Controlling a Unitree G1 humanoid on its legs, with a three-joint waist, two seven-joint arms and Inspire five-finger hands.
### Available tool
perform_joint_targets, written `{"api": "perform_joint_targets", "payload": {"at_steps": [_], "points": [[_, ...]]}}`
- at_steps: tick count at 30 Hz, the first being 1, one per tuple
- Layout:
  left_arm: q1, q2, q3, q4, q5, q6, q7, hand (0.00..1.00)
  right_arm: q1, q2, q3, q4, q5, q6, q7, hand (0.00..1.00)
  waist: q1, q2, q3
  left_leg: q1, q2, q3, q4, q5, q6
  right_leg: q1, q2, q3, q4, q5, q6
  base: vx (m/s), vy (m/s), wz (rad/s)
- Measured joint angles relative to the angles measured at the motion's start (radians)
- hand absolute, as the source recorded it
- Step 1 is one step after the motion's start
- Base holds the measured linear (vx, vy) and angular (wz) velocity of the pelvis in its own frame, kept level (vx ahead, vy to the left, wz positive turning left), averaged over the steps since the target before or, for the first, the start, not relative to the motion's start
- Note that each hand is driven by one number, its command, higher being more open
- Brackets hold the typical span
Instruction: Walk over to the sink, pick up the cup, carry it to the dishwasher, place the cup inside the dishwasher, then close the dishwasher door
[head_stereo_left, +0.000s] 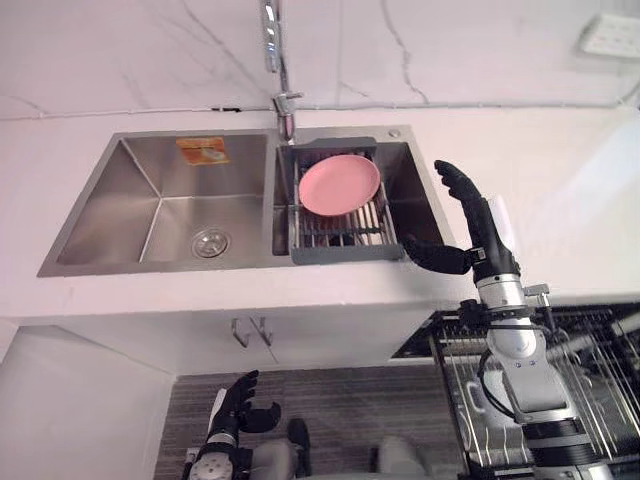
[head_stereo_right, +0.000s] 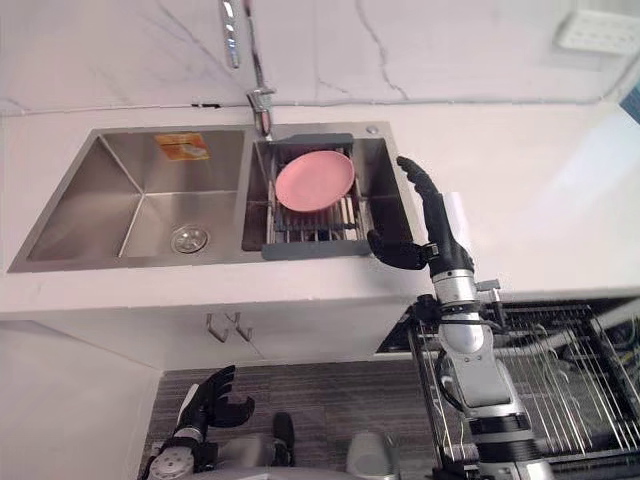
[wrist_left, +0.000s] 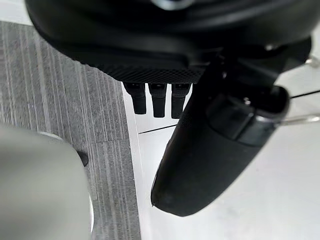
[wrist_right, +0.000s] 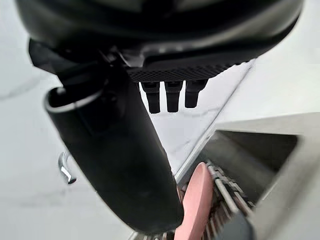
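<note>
Your right hand (head_stereo_left: 484, 243) is spread wide open, empty, over the sink's (head_stereo_left: 160, 190) right edge beside the rack (head_stereo_left: 340, 253) with the plate (head_stereo_left: 339, 184). There's something pale just behind it, maybe the cup (head_stereo_left: 505, 215), can't tell. Left hand (head_stereo_left: 240, 405) hangs open down low.

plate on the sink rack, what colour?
Pink plate, plain, no pattern; clearest in the left eye view.

Faucet (head_stereo_left: 270, 40) cut off by your top edge, dishwasher rack (head_stereo_left: 590, 400) running off the right and bottom, pink plate (wrist_right: 194, 202) partly behind your right hand (wrist_right: 165, 40) in its wrist view, orange sticker (head_stereo_left: 202, 151) print too small for you to read.
</note>
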Motion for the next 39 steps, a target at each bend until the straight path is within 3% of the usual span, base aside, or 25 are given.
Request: {"api": "perform_joint_targets", "payload": {"at_steps": [1,5,14,21,26,39], "points": [[-0.009,-0.013,0.001,0.023,0.008,0.002,-0.006,0.90,0.005,-0.022,-0.004,0.006,-0.004,-0.001,0.004,0.90,-0.014,0.012,-0.010,-0.008,0.002,-0.023,0.018,0.003,-0.009,0.015,-0.005,-0.030,0.001,0.040,0.022,0.22,-0.136,1.04],[0.011,-0.025,-0.002,0.011,0.025,-0.003,-0.015,0.90,0.003,-0.055,-0.004,0.023,-0.016,-0.001,0.026,0.90,0.007,0.043,-0.033,0.004,0.040,-0.059,-0.033,0.011,-0.038,0.081,0.028,-0.087,-0.119,0.075,0.000,0.19,-0.110,0.39],[0.014,-0.033,0.000,0.015,0.045,-0.003,-0.021,0.90,-0.002,-0.066,-0.003,0.090,-0.037,-0.001,0.034,0.90,0.010,0.042,-0.035,0.094,0.047,-0.058,-0.115,0.042,-0.047,0.192,0.037,-0.093,-0.232,0.110,0.000,0.09,-0.026,0.03],[0.013,-0.033,0.001,0.022,0.046,-0.003,-0.021,0.90,-0.037,-0.077,0.002,0.155,-0.053,0.001,0.034,0.90,0.006,0.037,-0.039,0.112,0.039,-0.090,-0.204,0.092,-0.035,0.191,0.034,-0.107,-0.268,0.135,0.003,-0.06,0.003,0.08],[0.009,-0.032,0.001,0.028,0.054,-0.003,-0.022,0.90,-0.074,-0.107,0.048,0.208,-0.055,0.001,0.035,0.90,0.010,0.035,-0.041,0.118,0.038,-0.108,-0.272,0.138,-0.044,0.176,0.035,-0.120,-0.276,0.137,0.003,-0.12,0.009,0.13],[0.006,-0.032,0.000,0.035,0.056,-0.004,-0.020,0.90,-0.158,-0.144,0.121,0.346,-0.078,0.013,0.036,0.90,0.010,0.039,-0.046,0.072,0.032,-0.113,-0.274,0.146,-0.048,0.152,0.032,-0.119,-0.309,0.152,0.012,0.00,0.013,0.03]]}}
